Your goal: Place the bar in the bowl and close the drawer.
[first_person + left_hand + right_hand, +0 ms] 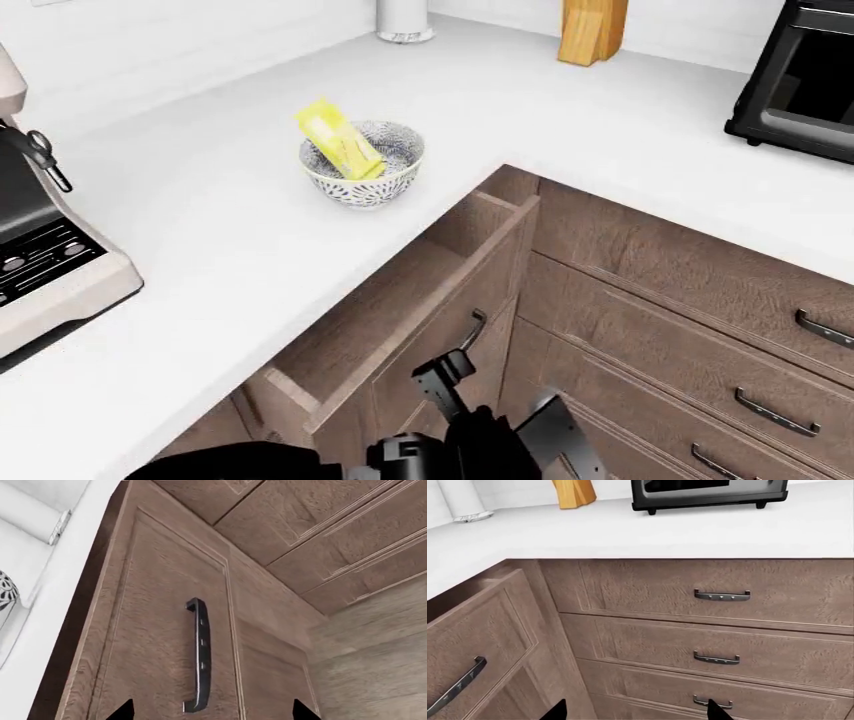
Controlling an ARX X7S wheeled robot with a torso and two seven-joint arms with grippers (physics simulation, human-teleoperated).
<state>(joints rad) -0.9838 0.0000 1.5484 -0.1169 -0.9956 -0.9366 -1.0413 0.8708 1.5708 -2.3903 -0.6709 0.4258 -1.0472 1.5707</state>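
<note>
Here, the flat bright-yellow wrapped bar point(336, 140) leans in the speckled white ceramic bowl point(363, 170).
At six o'clock, the brown wood-grain drawer point(441, 300) juts open; both grippers' fingers are spread.

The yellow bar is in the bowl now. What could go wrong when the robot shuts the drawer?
The drawer is open, and neither hand touches it. A push near its handle may slip off. The bar pokes above the bowl's rim, so a hard slam could perhaps jolt it out.

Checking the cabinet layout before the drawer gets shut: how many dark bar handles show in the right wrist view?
4: three stacked on the facing cabinet's drawers, top, middle, bottom, and one on the open drawer, its handle cut by the frame edge. Others may sit lower, out of view.
</note>
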